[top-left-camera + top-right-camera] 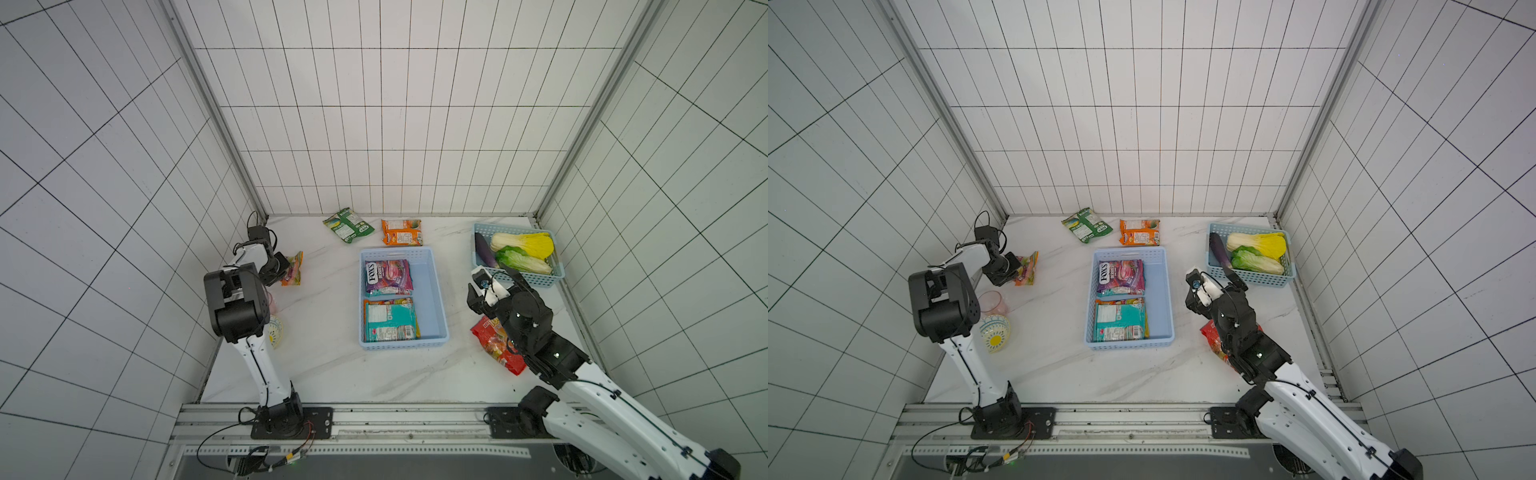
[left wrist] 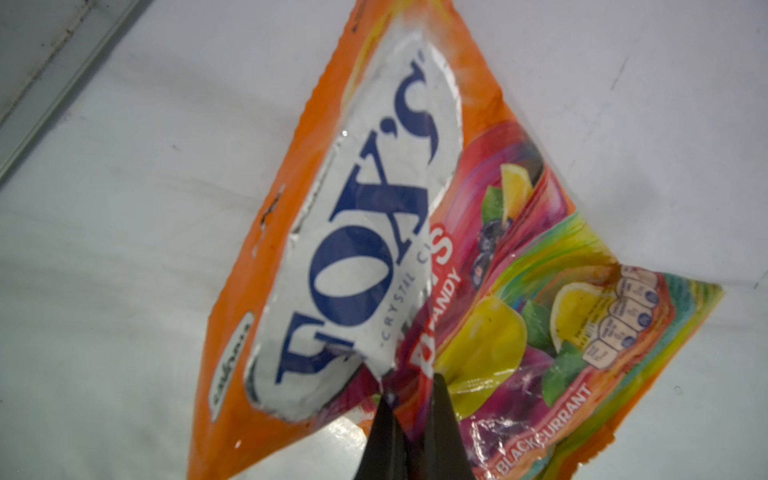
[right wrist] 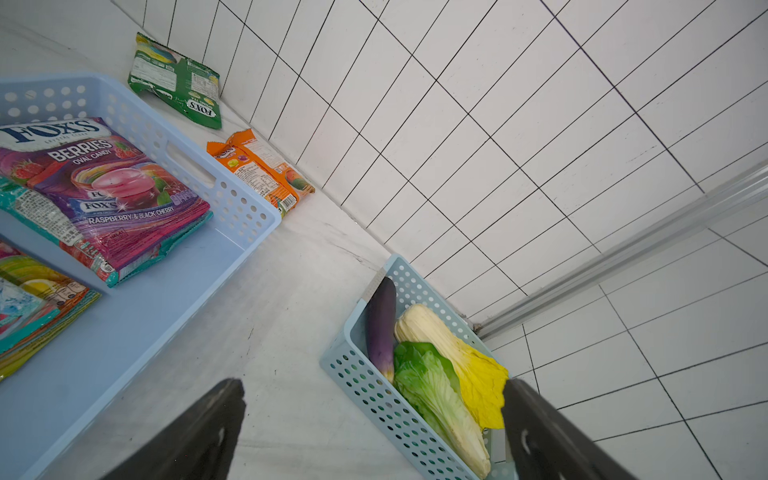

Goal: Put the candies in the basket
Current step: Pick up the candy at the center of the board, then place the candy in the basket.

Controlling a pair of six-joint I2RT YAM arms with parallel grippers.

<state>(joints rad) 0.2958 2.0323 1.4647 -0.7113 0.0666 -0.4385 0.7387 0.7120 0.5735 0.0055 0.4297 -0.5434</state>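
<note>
My left gripper (image 2: 411, 386) is shut on a fold of an orange Fox's candy bag (image 2: 374, 249), which stands on edge at the table's far left (image 1: 293, 269). The pale blue basket (image 1: 432, 291) in the middle holds a purple FOXS bag (image 1: 388, 276) and a teal bag (image 1: 390, 320). Behind the basket, a green bag (image 1: 347, 224) and an orange bag (image 1: 401, 232) lie by the back wall. A red bag (image 1: 496, 345) lies partly under my right arm. Open and holding nothing, my right gripper (image 3: 374, 386) hovers between the basket and the lattice basket.
A smaller teal lattice basket (image 1: 515, 280) at the back right holds two plastic cabbages and an eggplant (image 3: 380, 324). A pink cup (image 1: 994, 303) and a patterned bowl (image 1: 995, 332) stand beside my left arm. Tiled walls close in the table on three sides.
</note>
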